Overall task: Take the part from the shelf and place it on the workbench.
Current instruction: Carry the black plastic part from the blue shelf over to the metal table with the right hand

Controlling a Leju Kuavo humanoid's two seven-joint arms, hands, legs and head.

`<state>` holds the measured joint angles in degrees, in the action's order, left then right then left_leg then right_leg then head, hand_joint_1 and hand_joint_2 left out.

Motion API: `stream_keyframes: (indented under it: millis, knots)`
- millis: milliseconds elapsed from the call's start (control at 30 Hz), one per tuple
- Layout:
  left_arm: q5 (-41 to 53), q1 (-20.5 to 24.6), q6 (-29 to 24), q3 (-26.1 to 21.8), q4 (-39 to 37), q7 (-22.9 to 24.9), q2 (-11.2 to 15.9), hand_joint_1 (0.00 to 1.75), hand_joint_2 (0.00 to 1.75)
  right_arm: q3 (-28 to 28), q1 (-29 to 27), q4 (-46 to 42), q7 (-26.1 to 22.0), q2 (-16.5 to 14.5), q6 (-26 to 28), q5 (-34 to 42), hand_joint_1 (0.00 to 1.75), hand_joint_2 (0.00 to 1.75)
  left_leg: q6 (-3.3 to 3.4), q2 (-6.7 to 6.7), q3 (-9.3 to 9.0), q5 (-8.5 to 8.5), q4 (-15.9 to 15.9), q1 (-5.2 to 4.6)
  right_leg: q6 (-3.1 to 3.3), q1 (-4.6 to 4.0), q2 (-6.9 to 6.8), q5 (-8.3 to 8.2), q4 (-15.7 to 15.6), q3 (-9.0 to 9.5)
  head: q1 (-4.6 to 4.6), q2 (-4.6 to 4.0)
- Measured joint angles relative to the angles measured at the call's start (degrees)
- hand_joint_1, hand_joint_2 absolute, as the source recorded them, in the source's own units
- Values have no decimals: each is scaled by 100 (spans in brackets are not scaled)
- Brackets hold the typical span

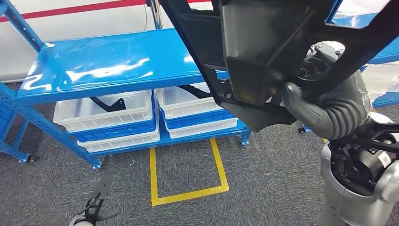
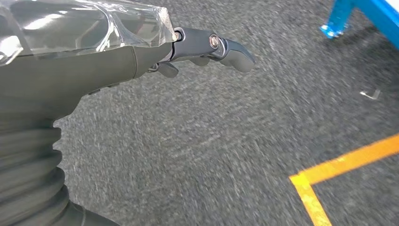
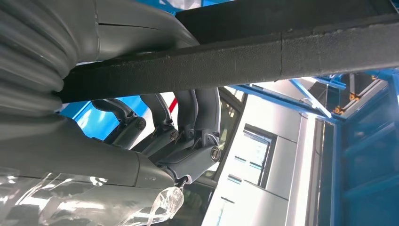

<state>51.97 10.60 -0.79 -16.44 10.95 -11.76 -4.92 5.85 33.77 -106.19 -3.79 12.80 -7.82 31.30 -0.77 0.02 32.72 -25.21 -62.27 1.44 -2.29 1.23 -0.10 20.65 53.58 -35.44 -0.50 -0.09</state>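
Head view: right hand (image 1: 294,96) grips part (image 1: 263,42) aloft.

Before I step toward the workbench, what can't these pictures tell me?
- Black part: head view, cut off by the top edge.
- Right hand: head view, fingers hidden behind the part; in the right wrist view they wrap its bar.
- Bin contents: partly hidden by the blue shelf.
- Workbench: where it stands.

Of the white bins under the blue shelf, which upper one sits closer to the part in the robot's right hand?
The right upper bin, partly covered by the held black part; the left upper bin sits farther off.
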Motion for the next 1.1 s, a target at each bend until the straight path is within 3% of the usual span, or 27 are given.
stream_keyframes:
  millis: [67, 100, 167, 200, 233, 300, 333, 367, 400, 433, 467, 533, 567, 600, 667, 700, 733, 800, 833, 867, 900, 933, 1000, 1067, 1100]
  knots:
    - [-7, 16, -13, 0, -2, 10, 24, 0, 175, -9, -5, 9, -60, -6, 0, -2, 175, 175, 51, -47, -374, -126, 638, -16, -78, -2, 4, -98, 52, -116, 4, 0]
    - [-7, 18, -17, 0, -3, 20, 35, 0, 175, -14, -9, 14, -86, -13, 0, -3, 175, 175, 96, -68, -414, -172, 754, -41, -114, -3, 6, -153, 55, -151, 7, 0]
    - [-10, 19, -23, 0, -4, 56, 52, 0, 175, -15, -21, 36, -134, -30, -2, -2, 175, 175, 208, -67, -315, -105, 738, -42, -177, 9, 17, -176, 75, -215, 11, 0]
    - [-14, 24, -23, -1, -4, 76, 65, 0, 175, -16, -28, 48, -160, -34, -3, -3, 175, 175, 274, -57, -258, -51, 729, -42, -199, 18, 19, -32, 193, -276, 16, 0]
    - [-18, 32, -25, -1, -4, 90, 79, 0, 175, -17, -34, 62, -180, -38, -5, -5, 175, 175, 338, -46, -198, 11, 735, -40, -212, 24, 21, 216, 429, -360, 21, 0]
    - [-24, 41, -25, -2, -4, 97, 113, 0, 175, -21, -41, 87, -219, -45, -14, -9, 175, 175, 413, -30, -74, 133, 730, -66, -218, 21, 19, 844, 1218, -561, 38, 0]
    - [-24, 42, -25, -2, -4, 98, 131, 0, 175, -23, -46, 98, -233, -49, -18, -13, 175, 175, 427, -25, -8, 191, 727, -86, -215, 16, 20, 1029, 1609, -626, 42, 0]
    - [-24, 41, -23, -2, -4, 98, 150, 0, 175, -23, -50, 110, -244, -52, -22, -17, 175, 175, 437, -21, 61, 251, 725, -107, -205, 10, 20, 1078, 1874, -627, 45, 0]
    - [-23, 42, -23, -2, -4, 98, 168, 0, 175, -23, -53, 120, -249, -54, -25, -22, 175, 175, 444, -20, 130, 310, 723, -130, -183, 4, 20, 999, 1942, -538, 46, 0]
    - [-23, 43, -22, -2, -4, 98, 182, 0, 175, -23, -54, 128, -251, -56, -25, -28, 175, 175, 448, -20, 198, 371, 723, -152, -144, -11, 20, 851, 1795, -346, 46, 0]
    - [-24, 43, -22, -2, -4, 98, 193, 0, 175, -24, -50, 135, -255, -57, -25, -34, 175, 175, 449, -22, 257, 429, 722, -167, -89, -37, 21, 720, 1461, -59, 46, 0]
    - [-36, 42, -22, -2, -4, 98, 206, 0, 175, -27, -29, 140, -264, -60, -25, -48, 175, 175, 423, -27, 347, 537, 722, -192, 20, -112, 12, 689, 563, 580, 43, 0]
    - [-41, 42, -22, -2, -4, 97, 211, 0, 175, -28, -20, 142, -271, -66, -26, -55, 175, 175, 396, -27, 374, 599, 736, -187, 52, -148, 10, 720, 244, 774, 42, 0]
    - [-44, 38, -22, -2, -4, 96, 216, 0, 175, -30, -12, 143, -277, -72, -28, -64, 175, 175, 359, -26, 397, 661, 761, -177, 73, -177, 6, 743, 49, 858, 43, 0]
    - [-21, 18, -29, 1, -4, 86, 226, 0, 175, -29, -12, 147, -287, -91, -36, -126, 175, 175, 282, -26, 438, 736, 800, -153, 119, -180, -10, 643, -56, 815, 51, 0]
    - [-1, 7, -39, 2, -4, 78, 229, 0, 175, -27, -11, 149, -294, -104, -39, -179, 175, 175, 249, -27, 484, 649, 737, -149, 155, -165, -29, 589, -92, 782, 49, 0]
    - [21, -1, -53, 3, -4, 71, 234, 0, 175, -25, -12, 150, -304, -117, -42, -239, 175, 175, 217, -29, 559, 452, 552, -144, 191, -142, -52, 524, -114, 743, 44, 0]
    - [49, -4, -78, 4, -4, 68, 251, 0, 175, -21, -15, 153, -319, -150, -43, -335, 175, 175, 154, -29, 786, -92, -144, -111, 230, -119, -95, 410, -121, 628, 31, 0]
    - [54, -4, -87, 4, -4, 72, 260, 0, 175, -21, -20, 155, -320, -164, -44, -364, 175, 175, 121, -28, 889, -271, -536, -89, 231, -113, -117, 357, -119, 563, 29, 0]
    - [58, -4, -91, 5, -4, 75, 268, 0, 175, -21, -25, 157, -317, -180, -45, -388, 175, 175, 91, -27, 938, -310, -814, -68, 218, -107, -144, 308, -116, 497, 28, 0]
    - [65, -4, -97, 5, -4, 82, 274, 0, 175, -21, -31, 160, -314, -196, -46, -404, 175, 175, 63, -24, 905, -224, -923, -47, 201, -96, -175, 262, -110, 429, 27, 0]
    - [76, -3, -102, 5, -4, 87, 282, 0, 175, -20, -35, 162, -311, -208, -46, -419, 175, 175, 35, -8, 763, -59, -808, -30, 177, -82, -212, 223, -95, 361, 26, 0]
    - [104, 8, -115, 6, -4, 96, 299, 0, 175, -19, -37, 162, -308, -221, -48, -440, 175, 175, -19, 141, 241, 161, -98, -20, 121, -69, -291, 174, -33, 238, 24, 0]
    - [123, 29, -127, 7, -4, 105, 316, 0, 175, -21, -36, 157, -307, -223, -59, -452, 175, 175, 21, 294, -169, 87, 580, -57, 59, -88, -385, 148, 39, 159, 26, 0]
    - [126, 30, -131, 7, -4, 114, 321, 0, 175, -19, -37, 155, -307, -223, -68, -455, 175, 175, 69, 305, -232, 25, 733, -82, 26, -101, -437, 134, 59, 139, 27, 0]
